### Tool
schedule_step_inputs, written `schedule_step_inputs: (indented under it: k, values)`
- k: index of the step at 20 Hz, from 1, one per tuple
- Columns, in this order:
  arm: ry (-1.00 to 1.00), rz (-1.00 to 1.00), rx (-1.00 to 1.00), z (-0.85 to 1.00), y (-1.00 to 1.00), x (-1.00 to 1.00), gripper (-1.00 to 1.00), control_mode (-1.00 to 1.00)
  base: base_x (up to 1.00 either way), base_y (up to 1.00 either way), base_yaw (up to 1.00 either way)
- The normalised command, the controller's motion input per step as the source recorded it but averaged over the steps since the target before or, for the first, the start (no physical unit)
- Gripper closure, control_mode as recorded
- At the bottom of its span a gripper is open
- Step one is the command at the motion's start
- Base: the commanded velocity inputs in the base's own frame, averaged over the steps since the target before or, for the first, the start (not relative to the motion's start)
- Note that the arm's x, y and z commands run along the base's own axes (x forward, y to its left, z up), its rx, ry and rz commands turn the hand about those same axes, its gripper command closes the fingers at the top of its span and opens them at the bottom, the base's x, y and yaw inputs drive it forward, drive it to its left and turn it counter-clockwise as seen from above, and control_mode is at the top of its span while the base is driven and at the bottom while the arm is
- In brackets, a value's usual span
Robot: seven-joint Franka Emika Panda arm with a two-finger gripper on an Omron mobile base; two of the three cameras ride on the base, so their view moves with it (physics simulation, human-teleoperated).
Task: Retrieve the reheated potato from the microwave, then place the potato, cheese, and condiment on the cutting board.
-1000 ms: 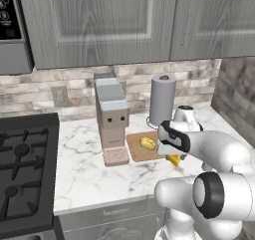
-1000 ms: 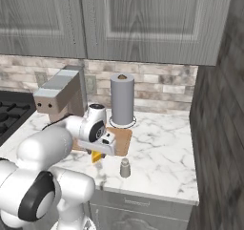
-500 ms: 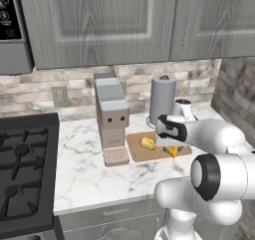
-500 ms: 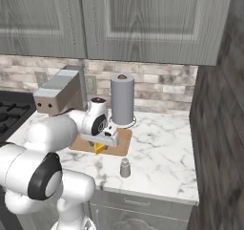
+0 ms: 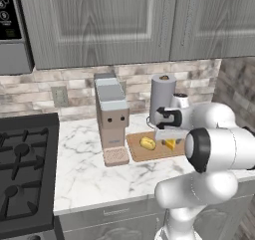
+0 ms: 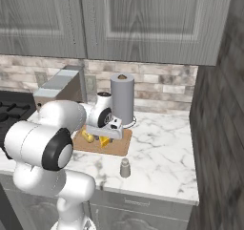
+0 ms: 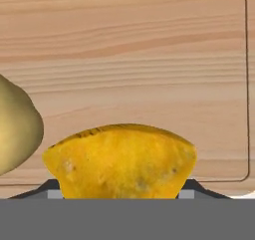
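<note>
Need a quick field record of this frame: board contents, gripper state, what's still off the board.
cutting board: on the marble counter, right of the boxy machine
potato: on the board
cheese: held over the board, beside the potato, apart from it
gripper: low over the board, fingertips either side of the cheese, holding it
condiment shaker: on the counter, off the board
paper towel roll: upright behind the board

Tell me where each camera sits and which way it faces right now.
Left base view: behind the arm's left, facing the counter; arm rises lower right; board, potato, cheese.
Right base view: behind its right; arm lower left; same board, paper roll, shaker.
Hand view: on the hand, looking close at cheese held over board, fingertips flanking it.
</note>
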Motion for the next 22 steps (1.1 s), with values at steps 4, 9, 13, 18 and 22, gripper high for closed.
schedule_step_inputs:
  k: [4,9,13,18,22]
  values:
    - [0.02,0.00,0.00,0.00,0.16,0.19,1.00,-1.00,0.00,0.00,0.00]
    - [0.00,0.00,0.00,0.00,0.22,0.26,1.00,-1.00,0.00,0.00,0.00]
    - [0.00,0.00,0.02,-0.02,0.17,0.25,1.00,-1.00,0.00,0.00,0.00]
    - [0.01,0.00,0.00,-0.12,0.11,0.12,1.00,-1.00,0.00,0.00,0.00]
    - [0.04,0.00,0.01,-0.20,0.16,0.04,1.00,-1.00,0.00,0.00,0.00]
